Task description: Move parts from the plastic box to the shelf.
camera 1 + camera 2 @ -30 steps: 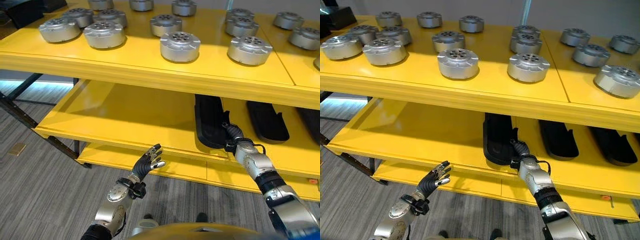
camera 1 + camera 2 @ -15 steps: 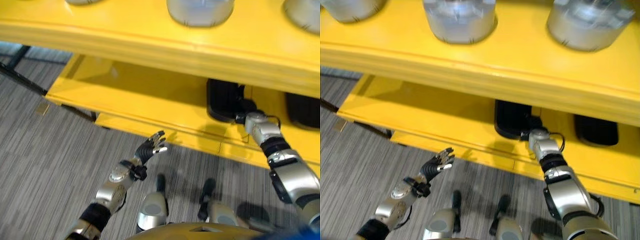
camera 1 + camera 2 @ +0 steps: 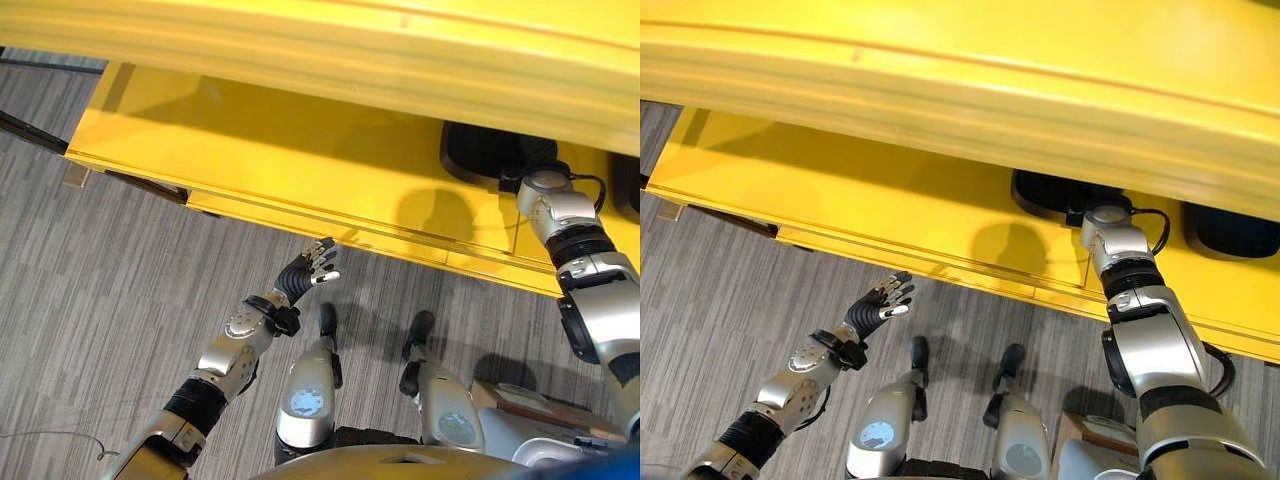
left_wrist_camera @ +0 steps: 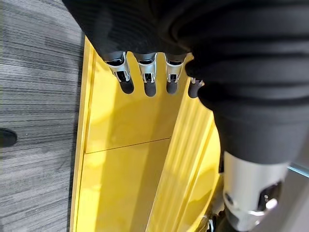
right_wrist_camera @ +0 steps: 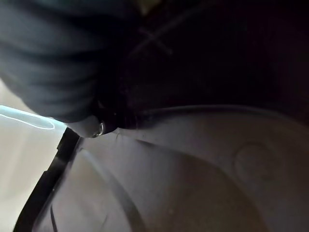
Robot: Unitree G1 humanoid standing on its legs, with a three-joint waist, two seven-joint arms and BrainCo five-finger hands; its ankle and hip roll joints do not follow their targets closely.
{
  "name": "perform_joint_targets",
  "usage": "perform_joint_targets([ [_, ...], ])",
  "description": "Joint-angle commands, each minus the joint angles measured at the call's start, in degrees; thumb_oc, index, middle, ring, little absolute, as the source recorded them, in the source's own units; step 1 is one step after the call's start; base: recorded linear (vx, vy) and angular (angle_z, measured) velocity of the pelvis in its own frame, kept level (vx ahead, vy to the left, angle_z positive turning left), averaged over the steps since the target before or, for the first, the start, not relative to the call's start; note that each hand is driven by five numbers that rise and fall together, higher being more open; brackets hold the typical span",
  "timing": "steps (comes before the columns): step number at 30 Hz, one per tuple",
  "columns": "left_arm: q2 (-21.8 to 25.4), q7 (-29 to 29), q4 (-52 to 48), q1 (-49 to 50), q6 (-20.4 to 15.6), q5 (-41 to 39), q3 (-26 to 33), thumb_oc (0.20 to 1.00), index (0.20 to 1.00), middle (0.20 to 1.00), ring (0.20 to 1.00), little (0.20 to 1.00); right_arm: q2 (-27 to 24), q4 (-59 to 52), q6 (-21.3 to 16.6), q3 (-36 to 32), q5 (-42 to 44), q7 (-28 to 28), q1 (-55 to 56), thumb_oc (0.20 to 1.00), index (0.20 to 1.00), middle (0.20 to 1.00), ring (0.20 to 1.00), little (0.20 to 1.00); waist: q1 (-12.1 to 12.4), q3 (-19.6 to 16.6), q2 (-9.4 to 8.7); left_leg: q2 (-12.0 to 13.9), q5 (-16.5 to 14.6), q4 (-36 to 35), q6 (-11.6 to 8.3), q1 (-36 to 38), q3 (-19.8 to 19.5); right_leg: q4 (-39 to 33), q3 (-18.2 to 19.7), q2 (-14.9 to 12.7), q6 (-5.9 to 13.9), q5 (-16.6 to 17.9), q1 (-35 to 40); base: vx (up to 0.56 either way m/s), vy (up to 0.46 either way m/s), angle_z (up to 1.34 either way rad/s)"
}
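A black moulded part [image 3: 482, 157] lies on the lower yellow shelf [image 3: 250, 160], half hidden under the upper shelf's front edge [image 3: 350, 50]. My right hand [image 3: 530, 162] reaches in under that edge and sits at the part; the right wrist view is pressed close to the part's dark surface [image 5: 193, 174]. My left hand [image 3: 306, 276] hangs over the grey floor in front of the shelf, apart from it, holding nothing. Its fingers [image 4: 145, 77] are straight and point toward the yellow shelf [image 4: 120, 183].
A second black part [image 3: 1232, 230] lies on the lower shelf to the right. The shelf's dark frame legs [image 3: 40, 130] stand at the left. A tan box corner [image 3: 520, 405] shows low on the right, over grey carpet [image 3: 100, 300].
The camera has tilted down, so the silver parts on the upper shelf have left the picture. The right hand stays at the black part and the left hand stays raised and open.
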Motion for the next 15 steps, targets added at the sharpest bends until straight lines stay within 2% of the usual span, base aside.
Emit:
perform_joint_targets([
  [1, 0.2, 0.8, -5.3, 0.9, -2.9, -1.6, -2.4, 1.000, 1.000, 1.000, 1.000, 1.000, -1.5, 4.0, -0.2, 2.0, -1.4, -0.9, -2.8, 0.200, 0.200, 0.200, 0.200, 0.200, 0.6, -1.1, 1.34, 3.0, 3.2, 1.2, -1.70, -1.0, 2.2, 12.1, 0.8, -4.8, 3.67, -5.8, -1.9, 0.00, 0.000, 0.00],
  [7, 0.2, 1.4, -5.3, 1.0, -3.3, -2.1, -3.2, 1.000, 1.000, 1.000, 1.000, 1.000, -1.4, 5.4, 0.0, 2.6, -2.1, -0.3, -3.4, 0.200, 0.200, 0.200, 0.200, 0.200, 0.4, -1.0, 1.70, 3.0, 3.2, 0.9, -1.68, 0.0, 2.6, 12.4, 0.9, -5.2, 3.68, -5.9, -1.5, 0.00, 0.000, 0.00],
  [9, 0.0, 1.4, -4.8, 1.1, -3.6, -1.8, -3.4, 1.000, 1.000, 1.000, 1.000, 1.000, -1.3, 5.3, -0.1, 2.9, -3.4, -1.3, -3.5, 0.661, 0.661, 0.661, 0.661, 0.661, 0.3, -1.0, 1.69, 3.0, 3.3, 0.6, -1.72, 0.3, 2.6, 12.4, 0.9, -5.1, 3.66, -5.9, -1.3, 0.00, 0.000, 0.00],
  [10, -0.1, 1.1, -4.6, 1.5, -4.0, -1.7, -3.4, 1.000, 1.000, 1.000, 1.000, 1.000, -1.4, 4.9, 0.2, 3.2, -2.5, -1.8, -3.2, 1.000, 1.000, 1.000, 1.000, 1.000, 0.2, -1.1, 1.69, 3.0, 3.4, 0.4, -1.72, 0.5, 2.6, 12.3, 1.0, -5.0, 3.62, -5.9, -1.1, 0.00, 0.018, -0.03],
  [12, -0.2, 1.3, -4.8, 1.7, -3.9, -1.9, -3.3, 1.000, 1.000, 1.000, 1.000, 1.000, -0.9, 4.2, 0.8, 2.5, 0.6, -1.8, -2.3, 1.000, 1.000, 1.000, 1.000, 1.000, 0.0, -1.1, 1.67, 3.0, 3.4, 0.3, -1.72, 0.7, 2.8, 12.2, 1.0, -5.1, 3.63, -5.9, -1.0, 0.00, 0.019, -0.07],
  [15, -0.7, 1.1, -4.7, 2.3, -2.3, -4.8, -3.1, 1.000, 1.000, 1.000, 1.000, 1.000, -0.2, 3.4, 0.3, 1.4, 0.6, -3.7, -1.3, 1.000, 1.000, 1.000, 1.000, 1.000, -0.2, -1.3, 1.60, 3.1, 3.3, 0.3, -1.69, 1.2, 2.9, 12.2, 1.2, -5.1, 3.58, -5.9, -0.6, 0.00, 0.005, -0.02],
])
